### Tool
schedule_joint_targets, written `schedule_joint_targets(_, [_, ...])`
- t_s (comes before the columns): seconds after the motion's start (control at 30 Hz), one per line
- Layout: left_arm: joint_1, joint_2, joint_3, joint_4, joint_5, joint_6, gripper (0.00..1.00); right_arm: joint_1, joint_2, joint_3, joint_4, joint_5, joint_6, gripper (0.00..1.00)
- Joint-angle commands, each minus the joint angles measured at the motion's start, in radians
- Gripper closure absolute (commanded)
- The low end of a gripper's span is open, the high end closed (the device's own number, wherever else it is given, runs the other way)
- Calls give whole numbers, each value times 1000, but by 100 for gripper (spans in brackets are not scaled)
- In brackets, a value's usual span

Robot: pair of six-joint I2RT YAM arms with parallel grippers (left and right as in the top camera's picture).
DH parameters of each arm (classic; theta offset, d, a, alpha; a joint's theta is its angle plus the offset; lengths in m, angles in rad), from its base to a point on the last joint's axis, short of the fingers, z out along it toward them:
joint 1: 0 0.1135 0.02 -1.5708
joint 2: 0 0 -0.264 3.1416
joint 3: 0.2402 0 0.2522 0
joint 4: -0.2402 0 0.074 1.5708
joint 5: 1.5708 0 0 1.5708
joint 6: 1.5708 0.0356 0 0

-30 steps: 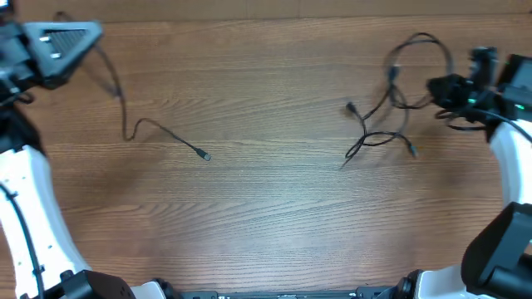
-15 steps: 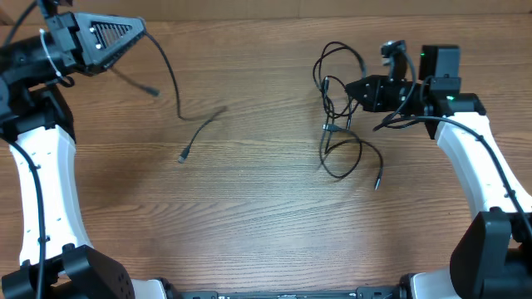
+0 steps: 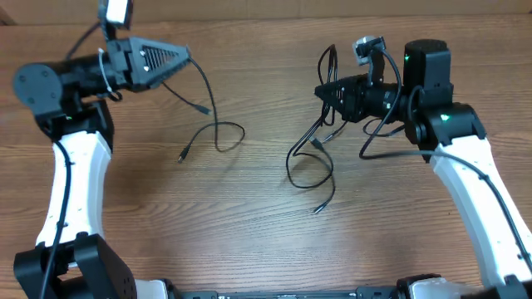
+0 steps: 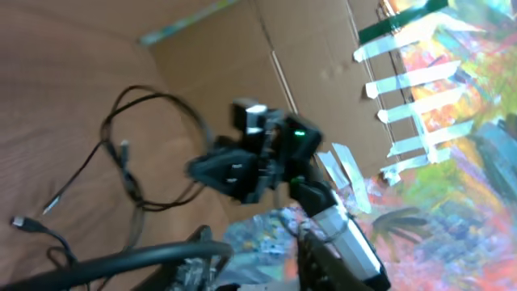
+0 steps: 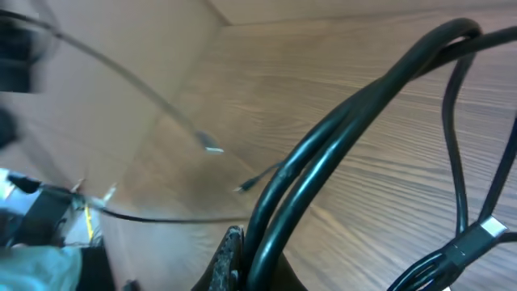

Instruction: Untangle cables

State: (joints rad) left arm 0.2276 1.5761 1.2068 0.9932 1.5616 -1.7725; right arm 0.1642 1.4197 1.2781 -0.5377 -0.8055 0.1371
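The cables lie over the far half of the tabletop (image 3: 249, 241), in two groups well apart. A single cable (image 3: 215, 124) runs from the tip of the left fingers (image 3: 179, 57), drops to the wood, curls into a small loop and ends in a plug left of centre. The bundle (image 3: 322, 139), several cords crossing one another, hangs from the right fingers (image 3: 326, 90). One loop rises toward the far edge, others trail onto the wood toward the middle, and one plug tip lies nearest the front.

The right fingers are closed tight on the bundle, and its cords pass close in front of the right wrist camera. I cannot tell whether the left fingers are parted or pinched. The single cable meets their tip, but no view shows the gap between them.

The tabletop is matte brown wood grain, with the grain running left to right. The white-shelled left arm (image 3: 71, 183) and right arm (image 3: 465, 174) reach in from the near corners.

In the left wrist view a cardboard panel (image 4: 242, 48) stands at the tabletop's edge behind the right arm. Beside it is a brightly painted sheet (image 4: 477, 129), crossed by white tape strips (image 4: 388, 40) and a strip of green tape (image 4: 404, 16). The right wrist view is blurred; there the wood meets a plain tan wall on the left.
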Motion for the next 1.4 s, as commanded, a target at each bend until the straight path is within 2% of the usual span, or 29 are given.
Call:
schedule_joint_targets(0.0, [8,-5,-100,-2,19,103,62,0,-86,38,4,-27,25,96])
schedule_joint_targets(0.23, [8,-5,-288,-1,19,116,67,0,-179,38,4,-54,56,96])
schedule_joint_targets(0.4, [10,-5,-353,-1,19,204,66,0,-210,38,5,-92,84,96])
schedule_joint_targets(0.57, [7,-5,-367,7,19,375,65,0,-219,38,4,-117,84,96])
schedule_joint_targets(0.7, [7,-5,-367,73,19,451,65,0,-219,38,4,-117,84,96])
schedule_joint_targets(0.97, [11,-5,-367,345,19,319,66,0,-219,38,4,-118,84,96])
schedule_joint_targets(1.13, [33,-6,-362,354,17,259,73,0,-219,38,5,-140,93,96])
schedule_joint_targets(1.37, [29,-7,-327,360,-20,-7,76,31,-219,38,30,-139,98,96])
